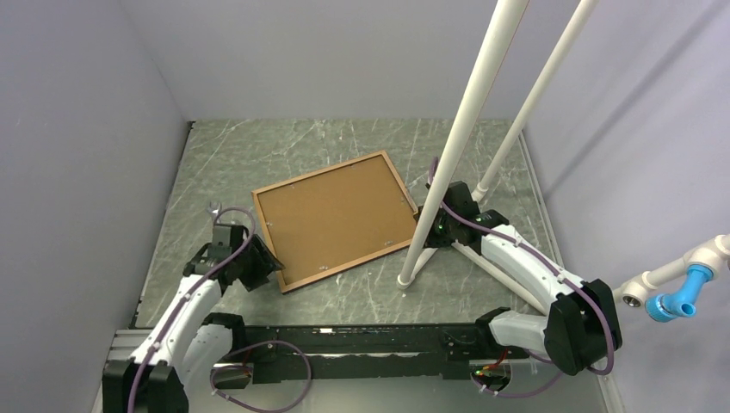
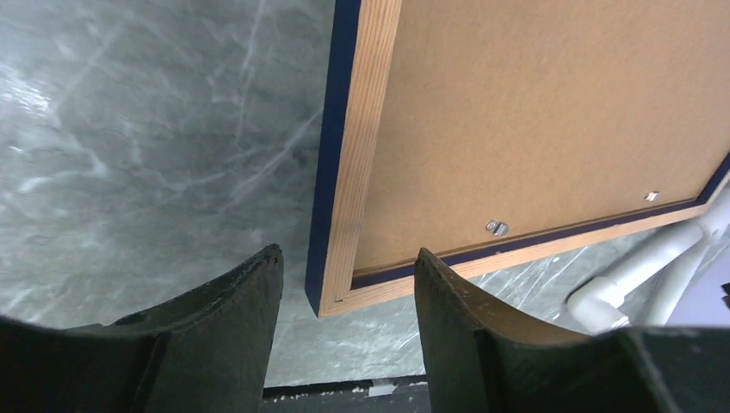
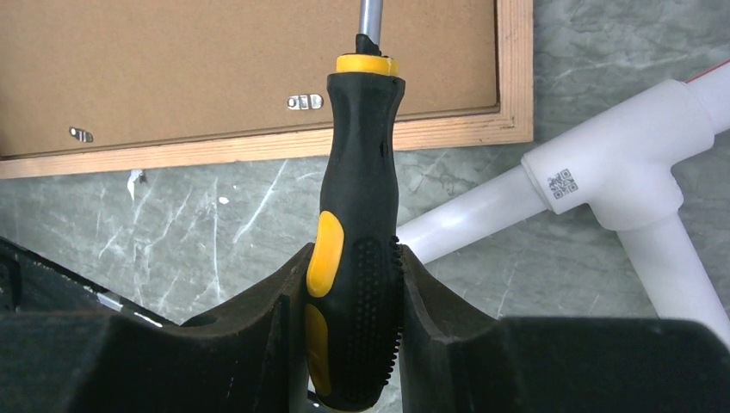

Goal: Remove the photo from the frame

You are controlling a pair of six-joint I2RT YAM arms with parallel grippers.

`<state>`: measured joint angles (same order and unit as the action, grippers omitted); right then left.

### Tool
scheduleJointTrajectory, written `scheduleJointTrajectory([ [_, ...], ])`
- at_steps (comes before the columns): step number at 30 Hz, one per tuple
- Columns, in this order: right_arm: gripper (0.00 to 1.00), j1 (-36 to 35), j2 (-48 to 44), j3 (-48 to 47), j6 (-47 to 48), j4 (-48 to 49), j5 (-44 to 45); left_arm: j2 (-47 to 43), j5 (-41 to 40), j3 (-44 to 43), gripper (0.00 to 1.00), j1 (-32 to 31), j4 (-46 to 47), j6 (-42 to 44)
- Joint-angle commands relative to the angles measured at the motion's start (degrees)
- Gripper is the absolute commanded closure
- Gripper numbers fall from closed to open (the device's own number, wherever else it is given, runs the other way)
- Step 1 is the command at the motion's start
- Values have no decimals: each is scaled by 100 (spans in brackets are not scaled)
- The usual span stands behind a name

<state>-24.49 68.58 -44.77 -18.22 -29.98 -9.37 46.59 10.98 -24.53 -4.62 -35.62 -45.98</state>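
Knurled black-yellow screwdriver [image 3: 357, 215] fills right hand [image 3: 351, 258]; brown-backed rectangular frame [image 1: 334, 219] lies apparently flat.

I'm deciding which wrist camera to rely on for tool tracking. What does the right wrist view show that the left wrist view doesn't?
Only the right wrist view: a black-and-yellow screwdriver clamped in the right gripper, shaft pointing toward the frame, and a QR label on the white pipe fitting. Only the left wrist view: the frame's navy outer edge, with a frame corner seen inside the open left gripper. Both: the brown backing board in its light wood rim, small metal tabs, white piping, the grey marbled table.
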Motion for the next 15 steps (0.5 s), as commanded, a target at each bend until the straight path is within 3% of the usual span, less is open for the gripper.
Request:
scheduleJointTrajectory([
  [1, 100, -32, -122, -5, -2, 465, -207, 560, -320, -147, 40, -471, 225, -431],
  [6, 100, -34, -156, -40, 37, 425, -142, 1367, -980, -497, 56, -645, 79, -139],
  [13, 100, -37, -160, 19, 31, 439, -96, 2784, -1521, -1830, 99, -471, -482, 1425],
  [15, 100, -36, -175, 43, 14, 455, -103, 3114, -1444, -2221, 100, -185, -603, 1921],
])
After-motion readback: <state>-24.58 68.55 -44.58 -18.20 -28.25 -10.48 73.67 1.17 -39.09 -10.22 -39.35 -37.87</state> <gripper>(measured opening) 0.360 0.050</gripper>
